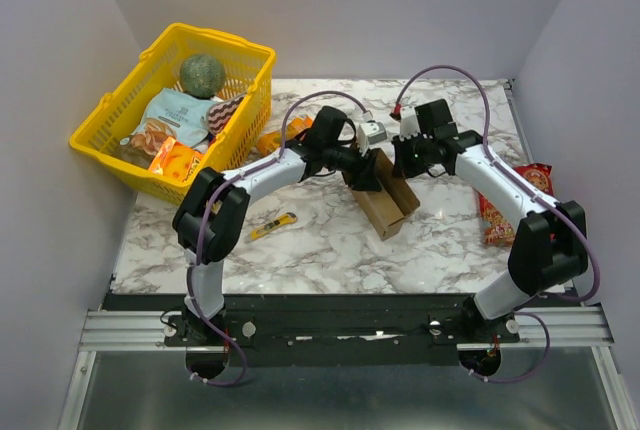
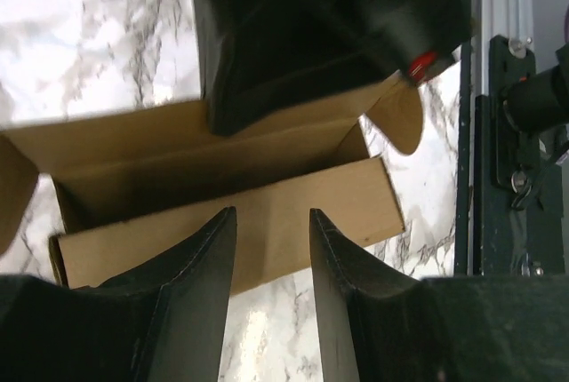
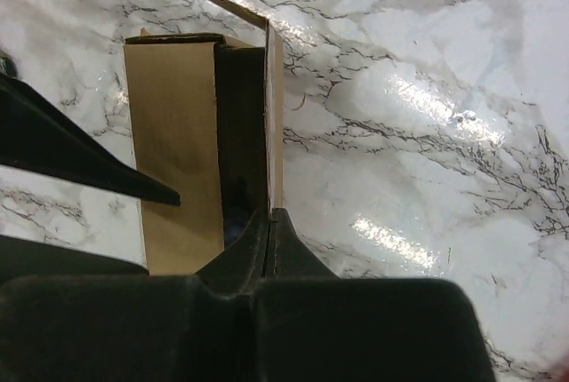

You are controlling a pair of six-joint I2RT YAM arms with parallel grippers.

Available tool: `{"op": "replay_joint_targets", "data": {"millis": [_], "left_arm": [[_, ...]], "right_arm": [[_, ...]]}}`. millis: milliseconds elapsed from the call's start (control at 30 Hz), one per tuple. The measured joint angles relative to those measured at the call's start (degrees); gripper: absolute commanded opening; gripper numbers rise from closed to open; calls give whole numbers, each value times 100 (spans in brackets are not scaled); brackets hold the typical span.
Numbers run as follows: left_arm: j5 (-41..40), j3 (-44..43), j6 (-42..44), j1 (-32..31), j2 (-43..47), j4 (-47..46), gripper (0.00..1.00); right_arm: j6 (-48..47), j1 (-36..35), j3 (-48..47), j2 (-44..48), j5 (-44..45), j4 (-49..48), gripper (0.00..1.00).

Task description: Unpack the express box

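The express box (image 1: pixel 391 212) is a small brown cardboard box standing open in the middle of the marble table, its inside dark. My left gripper (image 1: pixel 371 172) is open and hovers over the box's far-left end; in the left wrist view its fingertips (image 2: pixel 271 218) straddle the near flap of the box (image 2: pixel 178 147) without touching it. My right gripper (image 1: pixel 404 164) is shut on the box's thin side wall; in the right wrist view the jaws (image 3: pixel 269 218) pinch the top edge of that wall of the box (image 3: pixel 173 133). What is inside the box is hidden.
A yellow basket (image 1: pixel 105 120) at the back left holds a green ball (image 1: pixel 202 74) and snack packets. An orange packet (image 1: pixel 270 140) lies beside it. A yellow utility knife (image 1: pixel 272 226) lies front left of the box. A red snack bag (image 1: pixel 505 212) lies at the right.
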State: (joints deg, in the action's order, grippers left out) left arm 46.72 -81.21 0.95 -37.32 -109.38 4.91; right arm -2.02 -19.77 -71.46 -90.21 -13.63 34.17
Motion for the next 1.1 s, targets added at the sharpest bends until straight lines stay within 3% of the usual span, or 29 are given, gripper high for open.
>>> {"op": "replay_joint_targets", "data": {"millis": [300,633,833,1000,1100], "left_arm": [[-129,144,472,20,-195,286,46],[-181,1134,728,240,435,352,46],[-531,1694,881,433,245,905,46],[-601,1663,911,525,208,1266,46],[-581,1644,951,577,516,1274,53]], "right_arm": [[120,354,192,103,-175,-26,0],[306,1139,525,439,-431,-46,1],[308,1174,732,708,-592,-175,0],[306,1163,811,715,-699,-170,1],[306,1163,813,730,-730,-177,1]]}}
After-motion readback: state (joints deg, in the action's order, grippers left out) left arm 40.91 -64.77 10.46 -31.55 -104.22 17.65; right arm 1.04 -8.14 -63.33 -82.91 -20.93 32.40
